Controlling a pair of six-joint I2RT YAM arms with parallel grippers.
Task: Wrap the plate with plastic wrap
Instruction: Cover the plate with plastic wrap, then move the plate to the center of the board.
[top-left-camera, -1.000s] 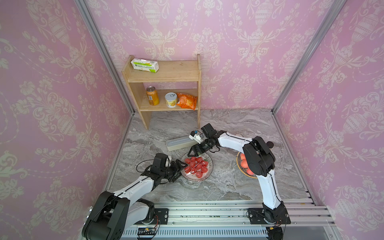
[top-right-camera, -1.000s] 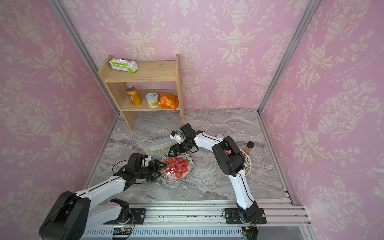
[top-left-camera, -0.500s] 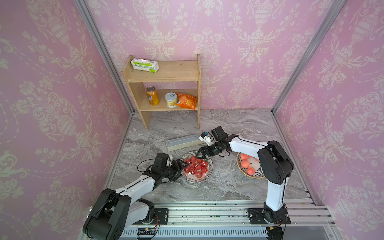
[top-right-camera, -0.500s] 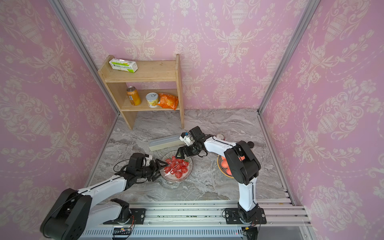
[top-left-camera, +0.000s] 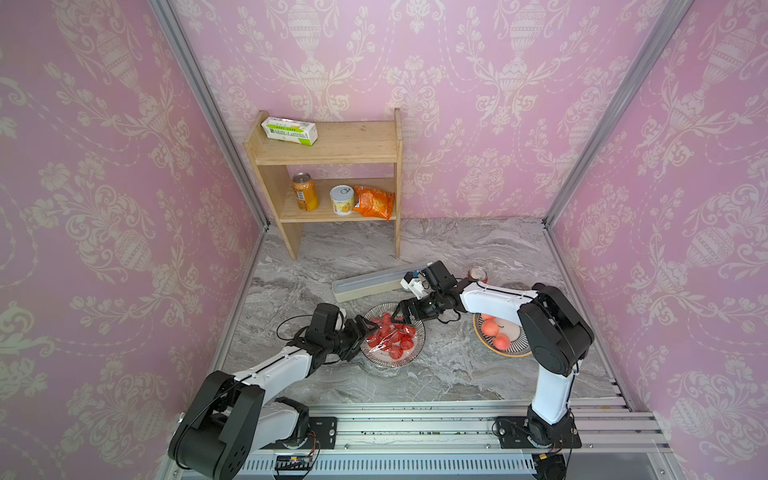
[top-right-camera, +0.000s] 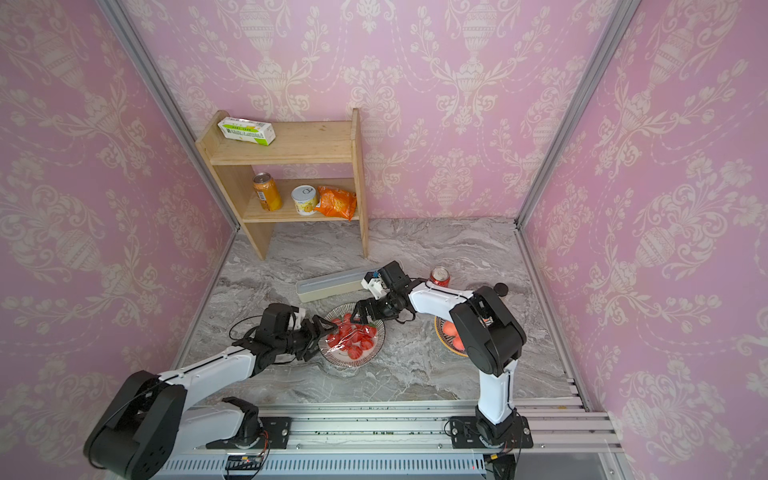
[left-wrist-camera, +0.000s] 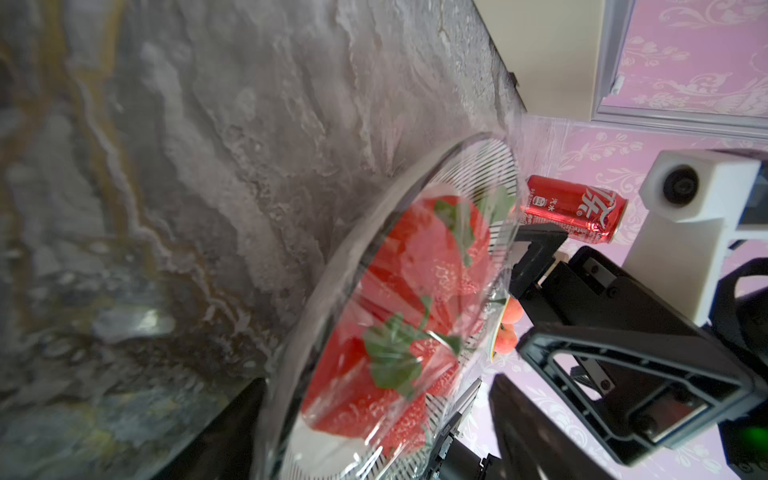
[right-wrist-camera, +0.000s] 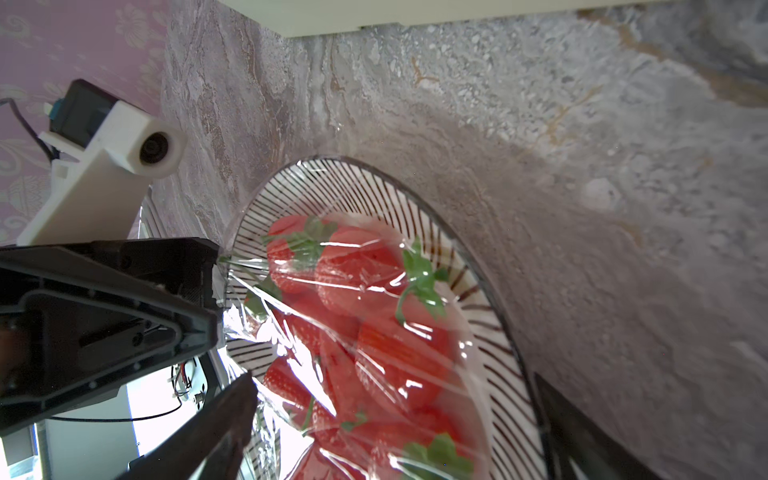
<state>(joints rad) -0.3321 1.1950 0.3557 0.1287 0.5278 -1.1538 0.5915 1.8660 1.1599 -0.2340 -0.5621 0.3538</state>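
Right end effector (top-left-camera: 405, 316) has shifted from dispenser box (top-left-camera: 365, 286) to plate (top-left-camera: 412, 357); left end effector (top-left-camera: 360, 336) widened. The 2 stand open; plastic wrap (top-left-camera: 386, 338) lies released, edges judged untucked.

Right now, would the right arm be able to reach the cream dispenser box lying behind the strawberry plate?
Probably yes. The right arm has its jaws open at the far rim of the plate, and the dispenser box lies just beyond them with nothing between.

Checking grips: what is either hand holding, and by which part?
Nothing. The left hand and right hand stand open beside the plate; the plastic wrap lies over it.
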